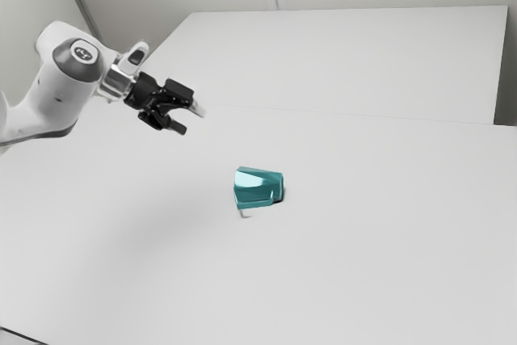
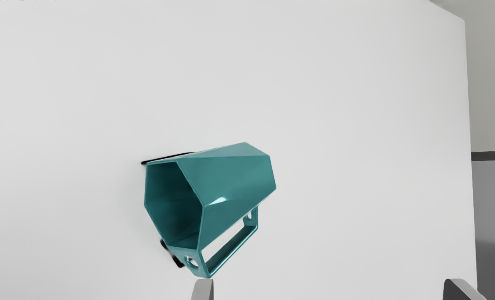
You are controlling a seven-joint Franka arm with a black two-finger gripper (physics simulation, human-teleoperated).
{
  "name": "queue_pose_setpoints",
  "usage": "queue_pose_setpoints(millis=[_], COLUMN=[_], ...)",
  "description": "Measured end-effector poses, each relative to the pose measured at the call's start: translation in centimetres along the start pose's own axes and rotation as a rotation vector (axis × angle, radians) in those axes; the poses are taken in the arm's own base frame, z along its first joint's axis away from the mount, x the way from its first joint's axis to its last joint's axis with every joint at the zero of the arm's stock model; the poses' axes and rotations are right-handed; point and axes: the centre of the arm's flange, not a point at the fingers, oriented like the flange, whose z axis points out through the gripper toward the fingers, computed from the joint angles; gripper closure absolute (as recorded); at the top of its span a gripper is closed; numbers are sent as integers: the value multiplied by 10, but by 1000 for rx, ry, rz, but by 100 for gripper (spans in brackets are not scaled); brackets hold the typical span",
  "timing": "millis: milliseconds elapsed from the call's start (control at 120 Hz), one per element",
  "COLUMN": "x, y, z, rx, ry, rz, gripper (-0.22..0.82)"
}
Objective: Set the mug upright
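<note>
Teal mug [image 1: 258,188]: a glossy, faceted, six-sided vessel; it lay on its side, ahead of the gripper [image 1: 191,119] and lower down, well apart from it.
Mouth [image 2: 170,204]: open and darker inside, turned partly toward the gripper's camera; the narrower base pointed away from it.
Handle [image 2: 232,251]: teal, angular, with a straight outer bar, on the mug side nearest the fingertips in the wrist view.
Gripper: black with paler tips, its two fingers spread wide apart, holding nothing and touching nothing; in the wrist view the mug showed closer to one finger [image 2: 202,290] than to the other.
Arm [image 1: 69,70]: white with grey joints, behind the gripper, which it held up above the counter.
Counter [image 1: 363,216]: smooth, white, flat, spread out below the gripper and under the mug.
Counter edge [image 2: 468,125]: past the finger farther from the mug, with a grey background [image 2: 491,83] beyond.
Black marks [image 2: 168,157]: thin, beside the mug; what they were, I could not tell.
</note>
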Motion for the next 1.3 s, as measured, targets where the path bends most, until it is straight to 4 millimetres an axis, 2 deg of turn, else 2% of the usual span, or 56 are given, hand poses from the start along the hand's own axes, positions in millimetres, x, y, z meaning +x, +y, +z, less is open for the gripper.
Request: queue_pose_setpoints(millis=[133, 267, 342, 458, 525, 842, 1300], x=[-6, -16, -18, -21, -24, -31, -36], y=[-33, -63, -61, -37, -33, -68, -91], z=[6, 22, 37, 67, 82, 119, 152], rx=[-57, -95, -115, -158, -172, -202, -219], ry=[59, 88, 84, 39, 9, -37, -57], rz=[-10, -17, 12, 55, 57, -14, -38], gripper=[0, 0, 0, 1, 2, 1, 0])
